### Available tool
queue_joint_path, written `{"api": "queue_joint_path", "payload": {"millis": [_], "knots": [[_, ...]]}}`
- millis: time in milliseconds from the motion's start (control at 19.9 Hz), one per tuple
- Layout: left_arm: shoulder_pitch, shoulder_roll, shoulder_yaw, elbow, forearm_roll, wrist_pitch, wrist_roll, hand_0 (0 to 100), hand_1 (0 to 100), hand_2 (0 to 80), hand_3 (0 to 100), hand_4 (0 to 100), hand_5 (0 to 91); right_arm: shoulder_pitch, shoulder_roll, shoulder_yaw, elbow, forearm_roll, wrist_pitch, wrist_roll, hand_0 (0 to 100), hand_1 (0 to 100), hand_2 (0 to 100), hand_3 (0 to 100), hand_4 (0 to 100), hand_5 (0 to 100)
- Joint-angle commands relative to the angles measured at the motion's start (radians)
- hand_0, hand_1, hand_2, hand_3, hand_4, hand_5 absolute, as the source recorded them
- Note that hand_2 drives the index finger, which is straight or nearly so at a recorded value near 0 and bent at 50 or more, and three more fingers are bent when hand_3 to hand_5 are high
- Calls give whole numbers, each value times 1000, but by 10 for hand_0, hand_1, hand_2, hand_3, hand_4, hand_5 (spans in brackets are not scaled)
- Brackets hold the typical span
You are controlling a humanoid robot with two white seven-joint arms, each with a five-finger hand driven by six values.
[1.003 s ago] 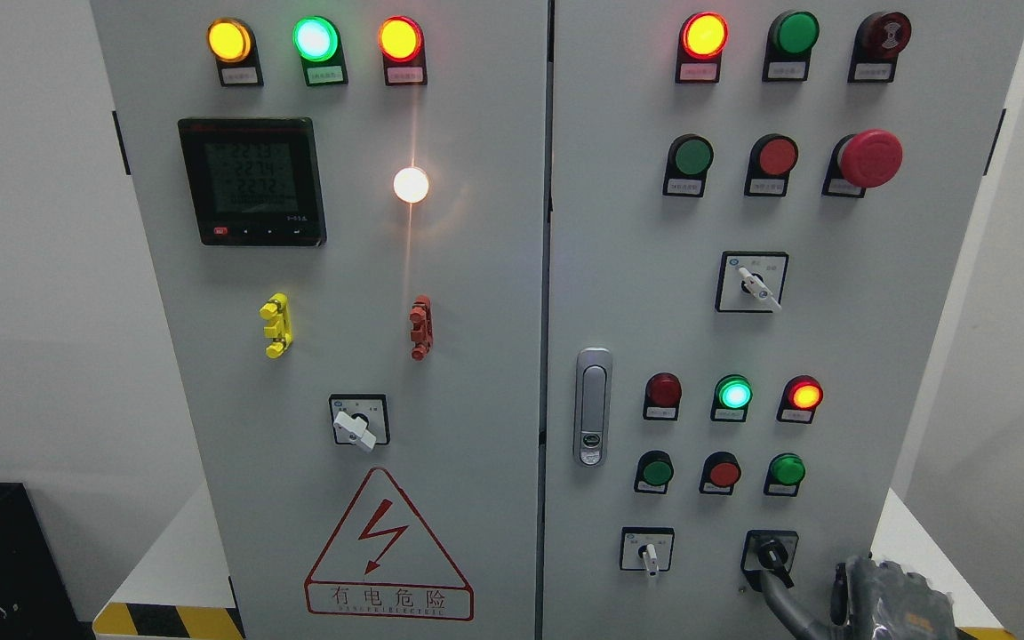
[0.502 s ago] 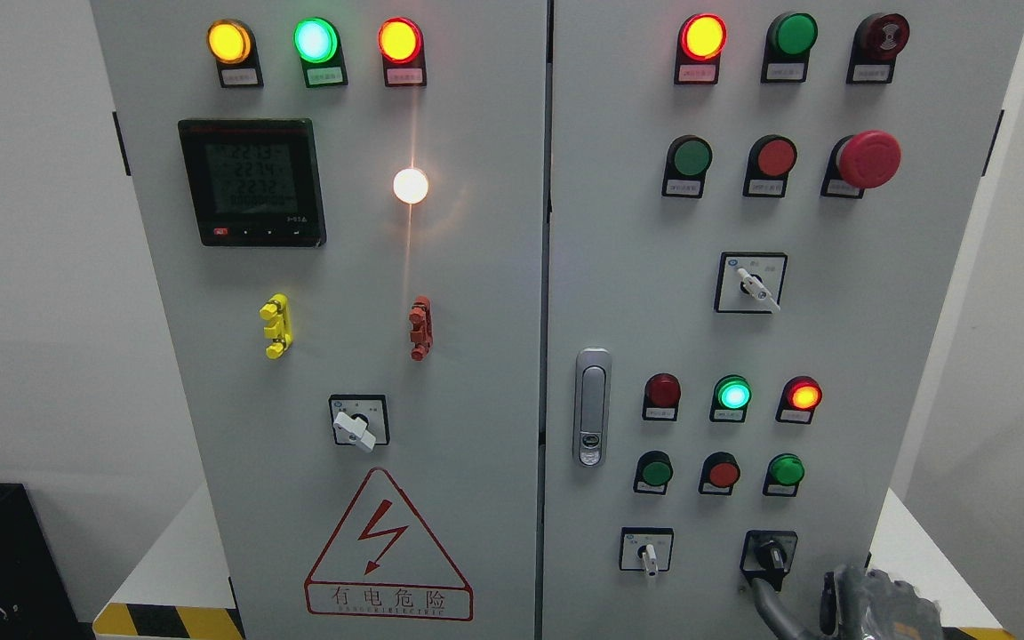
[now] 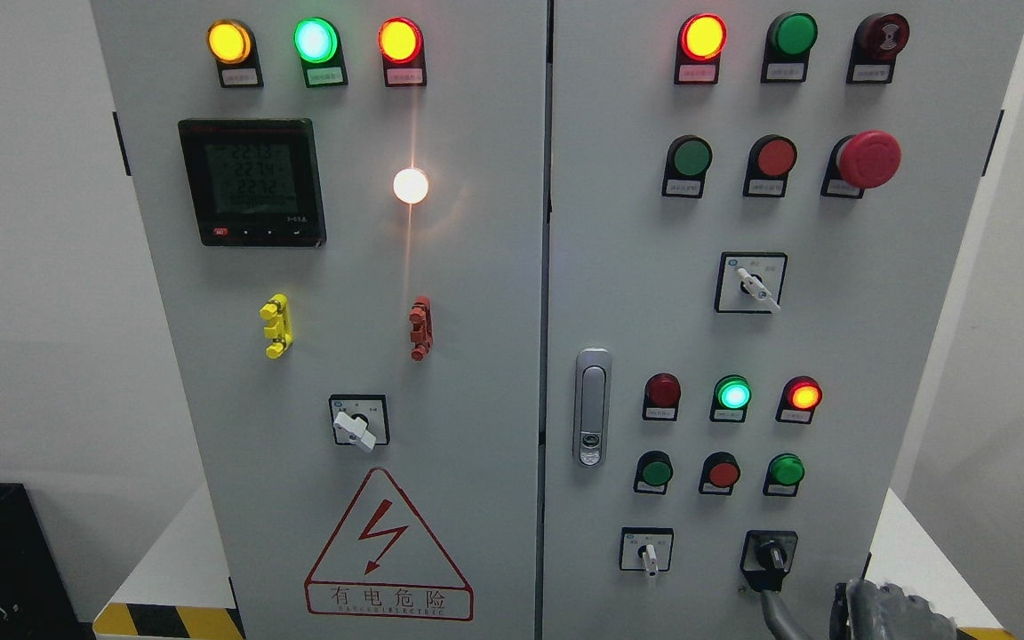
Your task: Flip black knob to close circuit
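Robot hand [image 3: 885,612] below stubby black knob [image 3: 774,556]

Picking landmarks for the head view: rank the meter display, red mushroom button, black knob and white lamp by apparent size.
Largest to smallest:
1. meter display
2. red mushroom button
3. black knob and white lamp, which look about alike, so I won't rank them.

I'm facing an industrial electrical test lab: a grey control cabinet [image 3: 476,293] of lamps and switches, hazard-striped edging [image 3: 165,620] at seven o'clock.
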Motion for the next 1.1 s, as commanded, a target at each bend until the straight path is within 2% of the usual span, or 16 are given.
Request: {"api": "queue_joint_path", "payload": {"millis": [0, 151, 201, 251, 401, 502, 602, 753, 903, 1003, 1054], "knots": [[0, 0, 0, 1, 0, -1, -1, 120, 556, 0, 0, 0, 0, 61, 0, 85, -92, -134, -2, -37, 0, 0, 821, 1000, 941, 963], [0, 0, -1, 1, 0, -1, -1, 120, 556, 0, 0, 0, 0, 99, 0, 123, -127, -322, 1, -87, 0, 27, 730, 959, 880, 820], [0, 0, 0, -1, 0, -1, 1, 120, 556, 0, 0, 0, 0, 119, 0, 131, -143, -373, 6, -115, 0, 34, 685, 902, 842, 767], [0, 0, -1, 1, 0, -1, -1, 120, 556, 0, 0, 0, 0, 141, 0, 135, -152, -407, 5, -135, 0, 36, 656, 886, 823, 745], [0, 0, 0, 1, 0, -1, 1, 120, 556, 0, 0, 0, 0, 199, -2, 155, -181, -537, -6, -166, 0, 53, 553, 771, 735, 664], [0, 0, 0, 1, 0, -1, 1, 120, 556, 0, 0, 0, 0, 245, -2, 183, -207, -670, -18, -177, 0, 64, 454, 612, 612, 541], [0, 0, 0, 1, 0, -1, 1, 120, 556, 0, 0, 0, 0, 305, -3, 212, -236, -802, -31, -193, 0, 56, 380, 516, 523, 455], [0, 0, 0, 1, 0, -1, -1, 120, 556, 0, 0, 0, 0, 371, -10, 240, -267, -980, -41, -229, 0, 41, 298, 442, 436, 346], [0, 0, 0, 1, 0, -1, -1, 120, 556, 0, 0, 0, 0, 402, -14, 228, -288, -1114, -66, -233, 0, 38, 232, 390, 369, 252], [0, 0, -1, 1, 0, -1, 1, 120, 556, 0, 0, 0, 0, 432, -17, 215, -288, -1186, -124, -223, 0, 35, 205, 365, 323, 180], [0, 0, -1, -1, 0, -1, -1, 120, 556, 0, 0, 0, 0, 458, -22, 217, -288, -1218, -153, -212, 0, 28, 183, 329, 272, 114]]}}
